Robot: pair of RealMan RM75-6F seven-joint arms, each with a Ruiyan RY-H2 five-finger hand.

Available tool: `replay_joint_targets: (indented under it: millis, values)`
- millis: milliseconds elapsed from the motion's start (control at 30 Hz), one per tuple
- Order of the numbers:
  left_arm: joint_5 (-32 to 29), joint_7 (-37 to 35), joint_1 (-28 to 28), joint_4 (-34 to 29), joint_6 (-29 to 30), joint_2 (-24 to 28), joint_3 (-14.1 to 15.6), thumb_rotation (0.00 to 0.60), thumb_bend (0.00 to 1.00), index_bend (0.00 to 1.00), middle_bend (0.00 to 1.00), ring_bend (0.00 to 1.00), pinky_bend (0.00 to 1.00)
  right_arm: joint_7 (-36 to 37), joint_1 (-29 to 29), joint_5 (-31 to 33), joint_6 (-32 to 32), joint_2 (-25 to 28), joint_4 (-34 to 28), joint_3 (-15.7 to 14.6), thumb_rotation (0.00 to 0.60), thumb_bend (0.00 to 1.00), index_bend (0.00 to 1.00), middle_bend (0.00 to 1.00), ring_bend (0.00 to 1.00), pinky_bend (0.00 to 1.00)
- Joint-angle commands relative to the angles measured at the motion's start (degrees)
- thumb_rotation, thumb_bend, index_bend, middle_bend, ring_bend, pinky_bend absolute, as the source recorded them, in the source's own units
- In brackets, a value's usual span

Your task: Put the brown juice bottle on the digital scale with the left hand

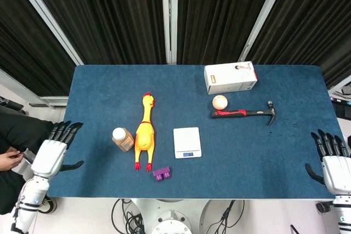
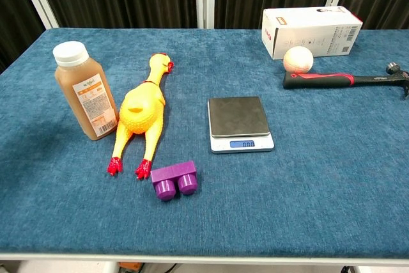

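The brown juice bottle (image 1: pixel 122 138) (image 2: pixel 85 91) with a white cap stands upright on the blue table, left of centre. The digital scale (image 1: pixel 187 142) (image 2: pixel 238 123) lies flat in the middle with nothing on its plate. My left hand (image 1: pixel 52 154) hovers at the table's left edge, fingers spread and empty, well to the left of the bottle. My right hand (image 1: pixel 333 160) stays over the table's right edge, fingers apart, holding nothing. Neither hand shows in the chest view.
A yellow rubber chicken (image 1: pixel 144 132) (image 2: pixel 141 115) lies between bottle and scale. A purple block (image 1: pixel 161 174) (image 2: pixel 173 180) sits near the front edge. At the back right are a white box (image 1: pixel 230 77), a ball (image 1: pixel 220 102) and a red-handled hammer (image 1: pixel 244 113).
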Motion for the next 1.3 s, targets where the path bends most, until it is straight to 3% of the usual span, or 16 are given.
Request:
replay_joint_targets:
  millis: [33, 300, 800, 933, 1067, 1300]
  values:
    - [-0.68, -0.91, -3.75, -0.71, -4.27, -1.31, -1.63, 0.600, 0.00, 0.04, 0.08, 0.00, 0.02, 0.58, -0.06, 0.22, -0.01, -0.12, 0.35, 0.13, 0.600, 0.22, 0.00, 0.00, 0.00, 0.00]
    - [-7.17, -0.09, -9.38, -0.35, -11.54, -7.20, -4.83, 0.600, 0.00, 0.03, 0.07, 0.00, 0.02, 1.07, -0.26, -0.14, 0.36, 0.20, 0.58, 0.07, 0.600, 0.22, 0.00, 0.00, 0.00, 0.00]
    - [-11.83, 0.88, -13.92, 2.29, -16.92, -11.58, -5.02, 0.600, 0.00, 0.02, 0.07, 0.00, 0.06, 2.64, -0.29, 0.45, -0.14, 0.32, 1.72, 0.33, 0.600, 0.22, 0.00, 0.00, 0.00, 0.00]
    - [-12.99, 1.91, -14.58, 3.21, -16.92, -12.62, -5.34, 0.600, 0.00, 0.04, 0.10, 0.02, 0.16, 2.74, -0.34, 0.68, -0.14, 0.63, 1.53, 0.49, 0.600, 0.22, 0.00, 0.00, 0.00, 0.00]
    - [-13.38, 2.11, -14.86, 4.02, -16.39, -13.54, -5.38, 0.600, 0.00, 0.14, 0.17, 0.14, 0.34, 2.78, -0.26, 1.00, -0.63, 0.70, 1.58, 0.49, 0.600, 0.22, 0.00, 0.00, 0.00, 0.00]
    - [-13.90, 2.33, -15.12, 5.59, -15.32, -14.94, -5.42, 0.600, 0.01, 0.28, 0.33, 0.30, 0.51, 2.44, -0.04, 1.13, -1.24, 0.73, 1.28, 0.44, 0.600, 0.22, 0.00, 0.00, 0.00, 0.00]
